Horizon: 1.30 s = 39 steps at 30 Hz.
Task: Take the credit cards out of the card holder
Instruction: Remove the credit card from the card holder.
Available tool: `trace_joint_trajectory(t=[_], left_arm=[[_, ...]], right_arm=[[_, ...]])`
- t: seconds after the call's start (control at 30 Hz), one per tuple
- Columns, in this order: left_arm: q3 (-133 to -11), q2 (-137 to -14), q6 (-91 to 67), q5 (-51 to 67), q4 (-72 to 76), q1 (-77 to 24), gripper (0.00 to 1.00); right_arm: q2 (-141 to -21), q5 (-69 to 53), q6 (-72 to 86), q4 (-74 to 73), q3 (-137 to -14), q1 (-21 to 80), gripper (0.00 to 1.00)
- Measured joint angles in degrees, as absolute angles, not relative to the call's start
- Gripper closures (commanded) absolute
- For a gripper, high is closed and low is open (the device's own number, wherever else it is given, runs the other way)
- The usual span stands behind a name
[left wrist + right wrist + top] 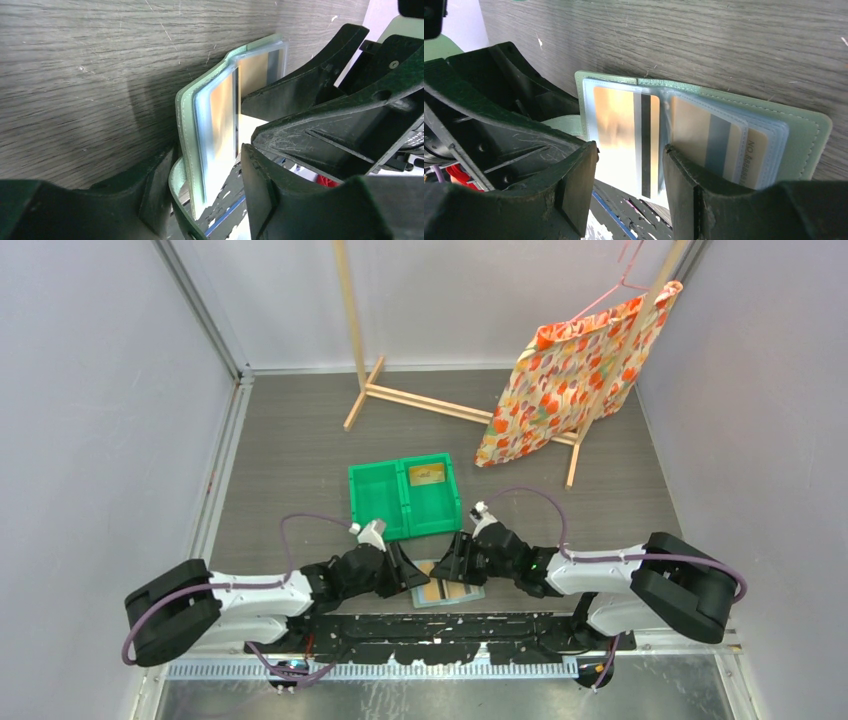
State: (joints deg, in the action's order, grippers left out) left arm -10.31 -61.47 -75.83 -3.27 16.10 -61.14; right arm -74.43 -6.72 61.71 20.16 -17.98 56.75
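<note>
Table (300,440): smooth wood grain, so nothing stops a flat thing from sliding. Near edge close behind the work, so a pull toward the arms could send something off it.
Green bin (375,502): just beyond both claws, with a loose card (427,475) lying in its right half. Could be bumped if an arm lifts away too wide.
Left claw (207,150): set around one flap of the card holder, fingers very near both faces. Cannot tell whether clenched on it or only close. If loose, no anchor against the pull.
Right claw (630,148): fingers apart, one on each side of the striped card. Cannot tell whether pressing on it or released.
Card holder (450,592): open at the near edge of the table, between the two claws. Likely to be dragged along or folded shut if held weakly.
Credit cards: inside the clear sleeves, the striped card (624,120) in front and others stacked beside it. Thin and slippery, so may slide from the fingertips, or two may come out together.
</note>
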Motion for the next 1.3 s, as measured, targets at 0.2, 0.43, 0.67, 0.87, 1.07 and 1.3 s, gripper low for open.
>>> trace_joint_trajectory(t=[0.2,0.43,0.67,0.87,1.07,1.3], left_arm=[[-10.6,-66.0,-75.9,-2.3,19.5,-61.1,0.75],[-10.8,-67.3,-76.4,-1.9,22.5,-61.1,0.99],[-9.6,-63.6,-77.2,-2.3,23.3,-61.1,0.99],[-5.3,-52.9,-77.3,-3.7,21.5,-61.1,0.99],[-2.4,-38.1,-77.3,-5.3,17.4,-61.1,0.99],[-0.8,-20.8,-77.6,-6.7,8.9,-61.1,0.99]], right_arm=[[-74.4,-6.8,61.9,20.5,-17.8,56.6,0.43],[-74.3,-6.7,61.9,20.1,-17.8,56.4,0.43],[-74.1,-8.9,64.0,23.9,-15.6,54.6,0.43],[-71.1,-10.4,65.8,25.9,-13.9,53.9,0.43],[-65.3,-11.1,67.5,26.7,-13.1,53.8,0.42],[-63.3,-13.0,70.3,31.6,-13.1,53.5,0.42]])
